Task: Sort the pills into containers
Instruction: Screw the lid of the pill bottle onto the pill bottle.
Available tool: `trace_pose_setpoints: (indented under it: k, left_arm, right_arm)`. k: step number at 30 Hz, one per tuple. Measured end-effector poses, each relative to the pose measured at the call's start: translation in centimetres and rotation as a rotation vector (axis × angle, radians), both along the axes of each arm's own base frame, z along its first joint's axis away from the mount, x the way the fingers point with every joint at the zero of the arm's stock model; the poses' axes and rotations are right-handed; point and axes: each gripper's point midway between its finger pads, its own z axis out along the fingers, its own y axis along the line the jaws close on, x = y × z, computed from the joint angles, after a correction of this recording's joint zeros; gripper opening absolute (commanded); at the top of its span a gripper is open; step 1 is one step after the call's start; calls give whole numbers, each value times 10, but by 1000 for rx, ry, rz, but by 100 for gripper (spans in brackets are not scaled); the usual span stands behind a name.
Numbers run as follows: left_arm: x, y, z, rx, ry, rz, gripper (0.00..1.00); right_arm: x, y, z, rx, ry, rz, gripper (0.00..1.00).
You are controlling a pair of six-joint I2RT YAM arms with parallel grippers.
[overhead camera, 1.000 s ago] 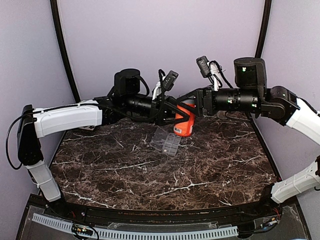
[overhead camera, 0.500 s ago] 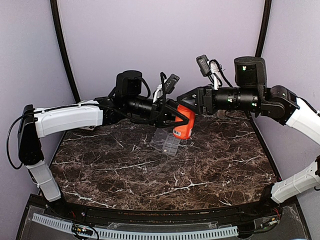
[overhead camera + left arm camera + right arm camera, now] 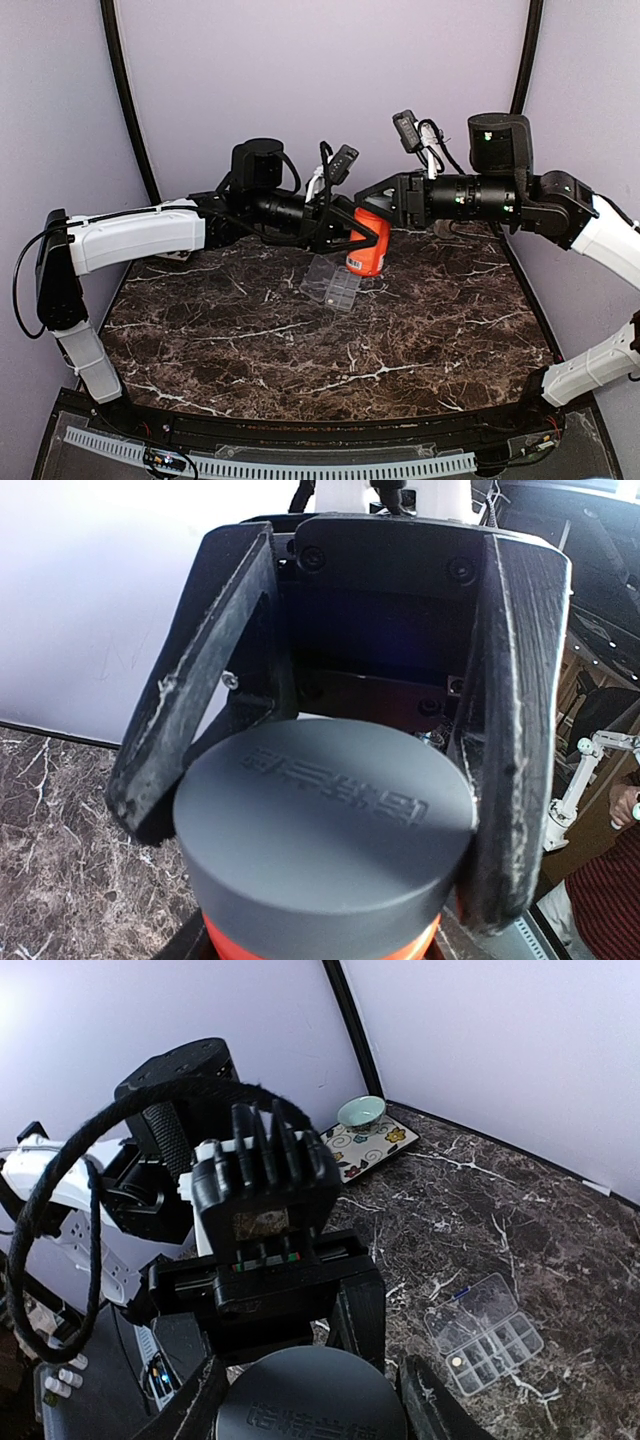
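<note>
The orange bottle hangs tilted above the table's far middle. My left gripper is shut on its body; in the left wrist view my own jaws are mostly hidden under the grey cap. My right gripper comes from the opposite side, and its fingers press both sides of that cap, so it is shut on it. The containers, a clear organiser box with its lid open, lie on the table just below the bottle. One small pale pill sits in a compartment of the box.
The marble table stretches toward the arm bases. A pale bowl stands on a patterned tray in the far corner, seen only in the right wrist view. Purple walls and black poles close the back and sides.
My right gripper's jaws have narrowed onto the grey cap. The bottle has tipped and shifted slightly in the left gripper's hold. Both arms otherwise stay in place.
</note>
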Motion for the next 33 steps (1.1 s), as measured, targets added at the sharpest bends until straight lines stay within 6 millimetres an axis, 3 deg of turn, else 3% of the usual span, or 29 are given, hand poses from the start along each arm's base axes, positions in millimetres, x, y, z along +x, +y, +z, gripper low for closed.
trace_pose_setpoints:
  k: [5,12,33]
  left_arm:
    - [0,0,0,0,0,0,0]
    - [5,-1,0,9,-13,30,0]
    - [66,-14,-4,137,-158,468,0]
  right_arm:
    - [0,0,0,1,5,1,31]
    - [4,1,-1,-13,11,-14,27]
    - [60,-7,-7,-134,-50,-449,24]
